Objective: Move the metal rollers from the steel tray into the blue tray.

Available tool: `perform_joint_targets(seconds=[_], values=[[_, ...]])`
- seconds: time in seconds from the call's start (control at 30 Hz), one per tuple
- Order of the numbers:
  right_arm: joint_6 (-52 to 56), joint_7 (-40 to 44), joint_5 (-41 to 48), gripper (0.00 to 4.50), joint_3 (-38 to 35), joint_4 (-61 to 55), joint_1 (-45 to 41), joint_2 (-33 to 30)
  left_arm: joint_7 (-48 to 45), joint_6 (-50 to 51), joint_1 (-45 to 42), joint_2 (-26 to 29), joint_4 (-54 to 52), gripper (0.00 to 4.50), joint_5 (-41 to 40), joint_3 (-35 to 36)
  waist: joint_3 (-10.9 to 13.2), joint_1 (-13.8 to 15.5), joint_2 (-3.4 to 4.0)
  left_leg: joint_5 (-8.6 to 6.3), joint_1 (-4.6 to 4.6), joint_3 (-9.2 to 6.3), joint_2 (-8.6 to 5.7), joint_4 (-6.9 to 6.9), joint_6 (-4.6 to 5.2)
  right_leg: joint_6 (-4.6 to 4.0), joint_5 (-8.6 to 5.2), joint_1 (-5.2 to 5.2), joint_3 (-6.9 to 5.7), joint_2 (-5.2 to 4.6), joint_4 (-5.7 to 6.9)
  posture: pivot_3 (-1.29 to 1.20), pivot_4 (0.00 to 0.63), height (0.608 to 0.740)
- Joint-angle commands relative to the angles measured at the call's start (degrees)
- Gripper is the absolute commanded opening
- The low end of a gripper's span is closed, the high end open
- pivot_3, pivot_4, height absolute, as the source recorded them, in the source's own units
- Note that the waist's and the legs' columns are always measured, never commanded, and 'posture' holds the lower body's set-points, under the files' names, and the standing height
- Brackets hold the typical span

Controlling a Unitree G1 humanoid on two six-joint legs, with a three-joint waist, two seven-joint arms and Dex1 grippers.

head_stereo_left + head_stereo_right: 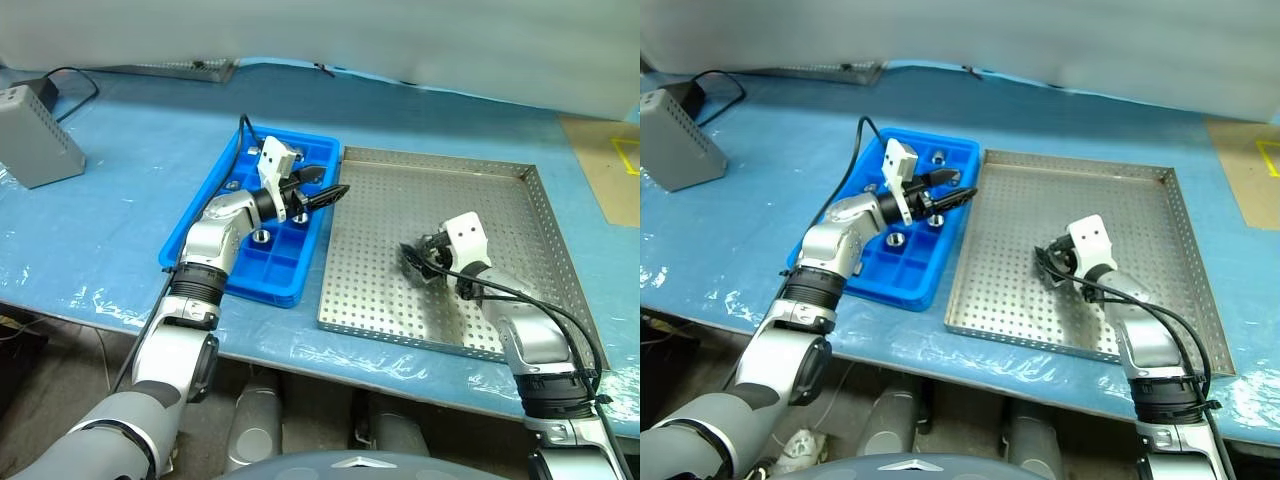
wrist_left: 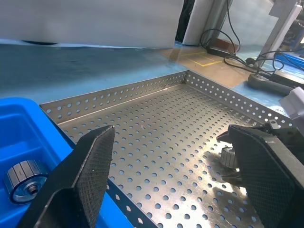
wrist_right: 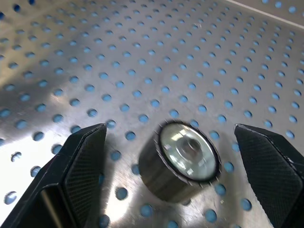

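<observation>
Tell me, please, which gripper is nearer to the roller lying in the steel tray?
The right. The right gripper is down over the steel tray, fingers open on either side of the roller. The left gripper, also open, hangs above the blue tray, well away from it.

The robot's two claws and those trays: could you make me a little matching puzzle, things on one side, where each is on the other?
Things:
1. left end effector
2. right end effector
3. roller on the steel tray
4. grey box

Places:
A. between open fingers
B. on the blue sheet, apart from the trays
C. open, low over the steel tray
D. open, above the blue tray edge

Pairs: 1-D, 2-C, 3-A, 4-B
</observation>
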Motion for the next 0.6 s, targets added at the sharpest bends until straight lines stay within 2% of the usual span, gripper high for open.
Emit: perform_joint_targets(seconds=[0.03, 0.1, 0.17, 0.23, 0.33, 0.4, 0.53, 0.6], values=[[-1.7, -1.9, -1.0, 4.48, -2.3, 0.9, 0.3, -0.1, 0.3, 0.2, -0.4, 0.0, -2.6, 4.02, -1.3, 0.9, 0.0, 0.0, 0.00, 0.00, 0.00, 0.00, 0.00, 0.00, 0.00, 0.00, 0.00, 0.00, 0.00, 0.00, 0.00, 0.10, 0.150, 0.740], [-2.5, -1.8, -0.8, 4.48, -2.3, 1.0, 0.5, -0.1, 0.6, 0.3, -0.4, 0.0, -2.5, 4.02, -1.3, 1.1, 0.0, 0.0, 0.00, 0.00, 0.03, 0.00, 0.00, 0.01, 0.01, 0.00, 0.00, 0.04, 0.00, 0.00, 0.00, 0.10, 0.150, 0.740], [-3.2, -1.4, -1.0, 4.10, -1.6, 0.6, 0.8, -0.2, 0.6, 0.2, -0.4, 0.1, -2.4, 4.02, -1.2, 0.8, 0.0, 0.0, 0.01, 0.00, 0.06, 0.00, 0.01, 0.02, 0.01, 0.00, 0.00, 0.08, -0.01, 0.00, 0.00, 0.10, 0.150, 0.740], [-3.4, -1.0, -1.2, 3.53, -0.8, 0.3, 1.1, -0.2, 0.5, 0.1, -0.3, 0.2, -2.5, 4.02, -1.2, 0.6, 0.0, 0.0, 0.01, -0.01, 0.11, -0.01, 0.01, 0.02, 0.01, 0.00, 0.00, 0.15, -0.01, 0.00, -0.01, 0.10, 0.150, 0.740], [-3.3, -1.0, -1.7, 2.45, 0.3, -0.2, 1.2, 0.0, 0.5, 0.1, -0.5, 0.3, -2.4, 4.02, -1.2, 0.6, 0.0, 0.0, 0.00, -0.02, 0.25, -0.01, 0.00, 0.02, 0.03, 0.00, 0.00, 0.33, -0.01, 0.00, -0.05, 0.10, 0.150, 0.740], [-4.4, -0.4, -1.9, 2.45, 1.0, -0.4, 1.2, -0.1, 0.3, 0.2, -0.7, 0.5, -2.2, 4.02, -1.3, 0.7, 0.0, 0.0, 0.00, -0.03, 0.40, -0.01, 0.01, 0.02, 0.04, 0.01, -0.01, 0.51, -0.02, 0.00, -0.09, 0.09, 0.150, 0.740], [-4.1, -1.7, -2.8, 1.79, 0.5, 0.0, 0.7, -0.2, -1.9, 1.1, 0.0, 1.8, -3.8, 4.02, -1.9, 0.2, 0.0, 0.0, 0.00, -0.03, 0.49, -0.01, 0.02, 0.00, 0.03, 0.02, -0.01, 0.59, -0.02, 0.00, -0.10, 0.09, 0.150, 0.740], [-3.4, -0.7, -2.1, 1.80, 0.4, -1.1, 0.1, -0.6, -3.7, 1.8, 0.7, 3.1, -5.0, 4.02, -2.6, 0.3, 0.0, 0.0, 0.00, -0.03, 0.50, -0.01, 0.02, -0.01, 0.03, 0.02, -0.01, 0.59, -0.01, 0.00, -0.10, 0.10, 0.150, 0.740]])
